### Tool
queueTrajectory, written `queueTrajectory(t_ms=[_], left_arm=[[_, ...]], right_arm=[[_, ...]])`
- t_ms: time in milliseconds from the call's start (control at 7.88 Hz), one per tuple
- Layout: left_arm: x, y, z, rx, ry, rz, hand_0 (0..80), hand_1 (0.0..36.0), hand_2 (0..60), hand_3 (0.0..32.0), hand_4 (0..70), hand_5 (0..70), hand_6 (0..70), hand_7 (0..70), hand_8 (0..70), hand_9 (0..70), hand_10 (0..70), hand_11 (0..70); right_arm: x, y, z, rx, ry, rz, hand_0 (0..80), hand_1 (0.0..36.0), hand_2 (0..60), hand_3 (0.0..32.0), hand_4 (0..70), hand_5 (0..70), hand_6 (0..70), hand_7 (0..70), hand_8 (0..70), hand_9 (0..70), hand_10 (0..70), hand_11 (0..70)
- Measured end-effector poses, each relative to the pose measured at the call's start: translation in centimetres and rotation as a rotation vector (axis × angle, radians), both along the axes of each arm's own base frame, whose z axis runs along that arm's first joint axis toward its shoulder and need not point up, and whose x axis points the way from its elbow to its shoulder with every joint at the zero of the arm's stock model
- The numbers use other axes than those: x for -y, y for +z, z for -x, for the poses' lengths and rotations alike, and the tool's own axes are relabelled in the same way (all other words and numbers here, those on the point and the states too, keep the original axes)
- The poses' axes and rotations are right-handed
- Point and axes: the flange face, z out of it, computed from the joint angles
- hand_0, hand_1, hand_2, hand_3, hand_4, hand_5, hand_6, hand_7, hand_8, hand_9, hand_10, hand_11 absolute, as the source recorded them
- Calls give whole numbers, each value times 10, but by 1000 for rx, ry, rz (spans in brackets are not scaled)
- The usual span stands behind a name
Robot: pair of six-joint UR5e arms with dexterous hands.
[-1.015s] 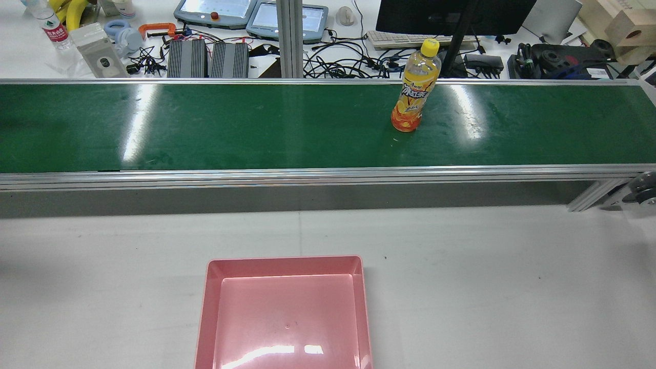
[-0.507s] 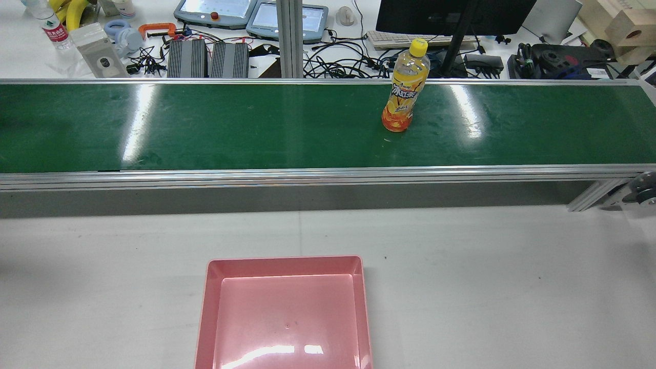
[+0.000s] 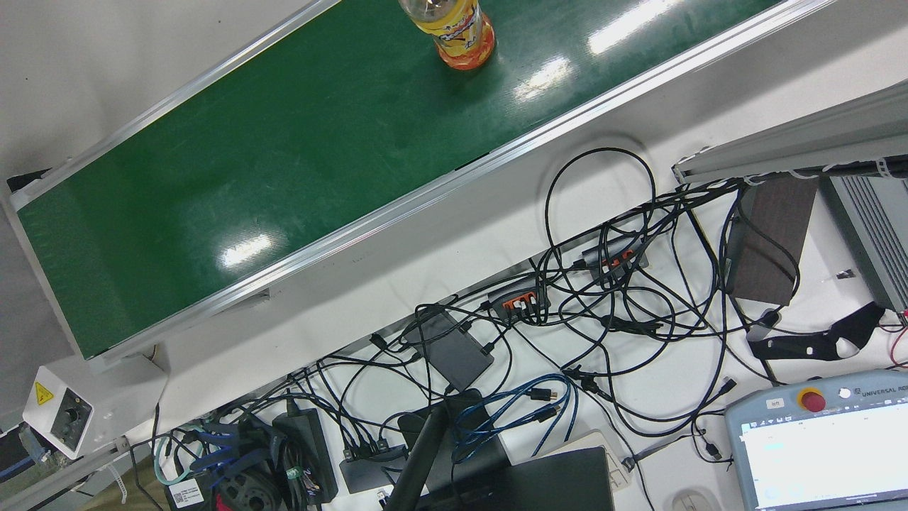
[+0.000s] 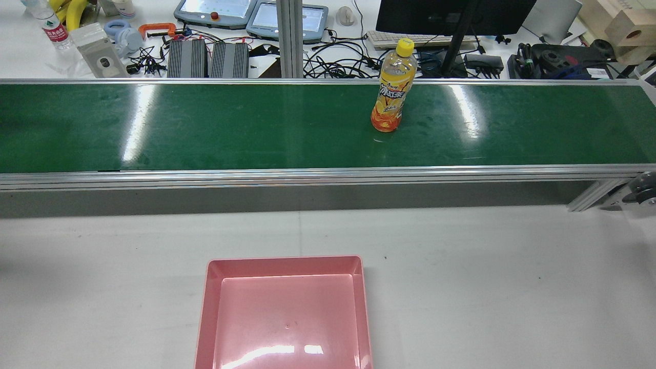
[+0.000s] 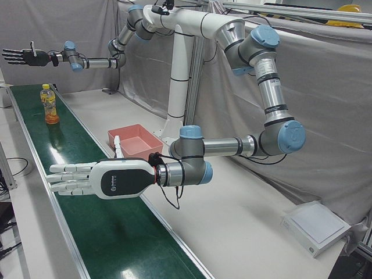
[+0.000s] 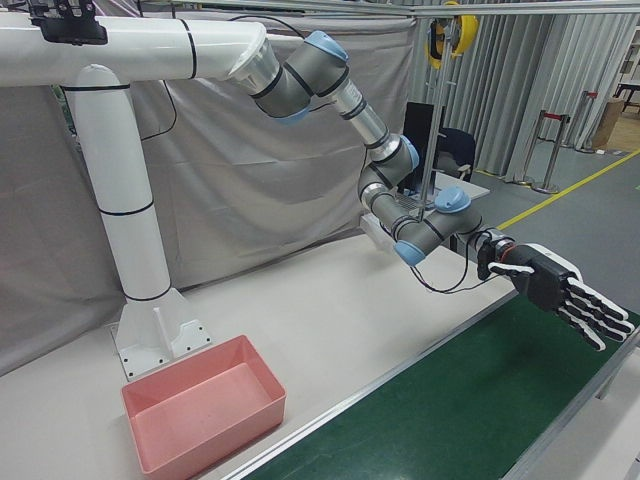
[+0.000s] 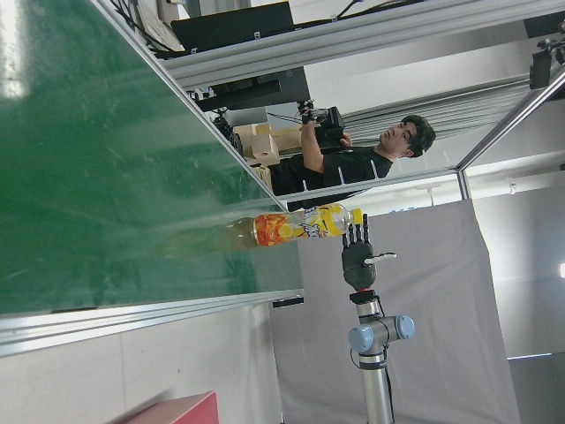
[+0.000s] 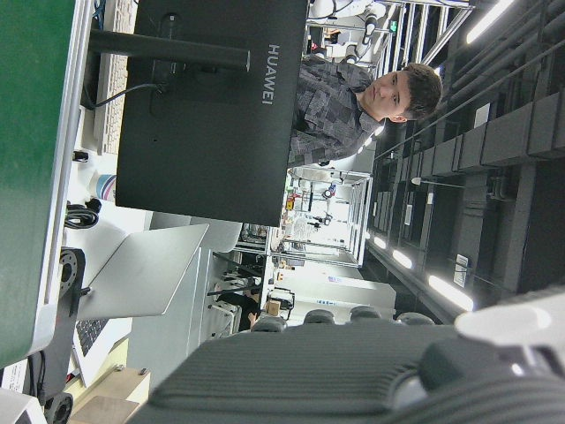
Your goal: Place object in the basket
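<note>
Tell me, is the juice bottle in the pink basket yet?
Not yet. The bottle stands upright on the green belt, and the pink basket holds nothing. Both hands, left and right, are open. Grabbing and placing are still left.

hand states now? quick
Left robot hand: open, fingers extended flat above the belt, holding nothing.
Right robot hand: open, fingers spread, holding nothing; the bottle stands untouched on the belt.

Bottle (image 3: 457, 32) upright on green belt (image 3: 284, 163) (top cropped)
</note>
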Motion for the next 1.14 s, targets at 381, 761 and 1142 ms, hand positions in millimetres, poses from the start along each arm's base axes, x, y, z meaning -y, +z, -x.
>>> queueTrajectory(t_ms=[381,761,1142], left_arm=[[3,-10,-1,-3,3,-2,459,89,0,0,2,62,0,0,0,8,57,96],[-1,-3,2,-20,6,24,457,89,0,0,0,46,0,0,0,0,63,105],[-2,-1,3,-14,3,29,464,91,0,0,0,38,0,0,0,0,53,92]], right_arm=[[0,0,0,0,0,1,0,0,0,0,0,0,0,0,0,0,0,0],[-1,1,0,0,0,2,0,0,0,0,0,0,0,0,0,0,0,0],[-1,2,0,-1,-1,3,0,0,0,0,0,0,0,0,0,0,0,0]])
